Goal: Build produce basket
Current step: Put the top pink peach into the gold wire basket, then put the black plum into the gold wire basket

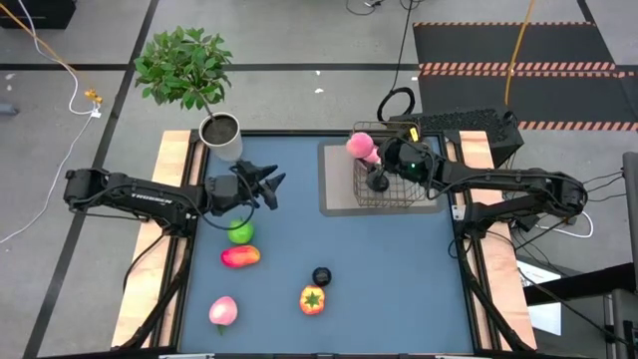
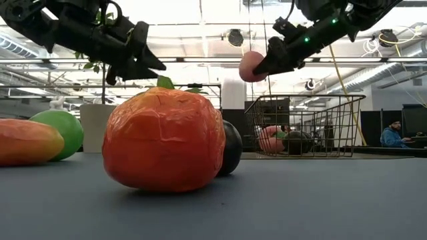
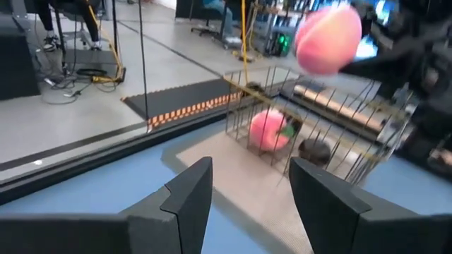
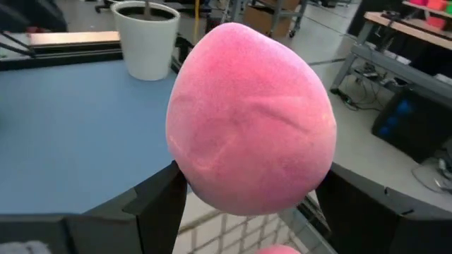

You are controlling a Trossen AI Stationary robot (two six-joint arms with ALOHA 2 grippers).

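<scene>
The wire basket (image 1: 391, 185) stands on a grey mat at the table's far right. Inside it lie a pink peach (image 3: 268, 130) and a dark ball (image 1: 378, 181). My right gripper (image 1: 372, 153) is shut on another pink peach (image 1: 359, 146), held above the basket's far left corner. My left gripper (image 1: 271, 185) hangs open and empty over the table's far left, pointing toward the basket. On the blue table lie a green apple (image 1: 240, 232), a red-orange piece (image 1: 240, 256), a pink peach (image 1: 223, 310), an orange pepper (image 1: 313, 299) and a dark ball (image 1: 321, 276). My right gripper pinches the peach between its two fingers (image 4: 159, 204), which sit on opposite sides of its lower half (image 4: 212, 190). The fingers come nearly level from the table's right, slanting slightly down. The peach is lifted clear, above the basket's rim (image 2: 303, 99).
A white pot (image 1: 221, 135) with a leafy plant stands at the table's far left corner, just beyond my left gripper. Open blue table lies between the loose produce and the basket. A person sits in the room behind (image 2: 391, 133).
</scene>
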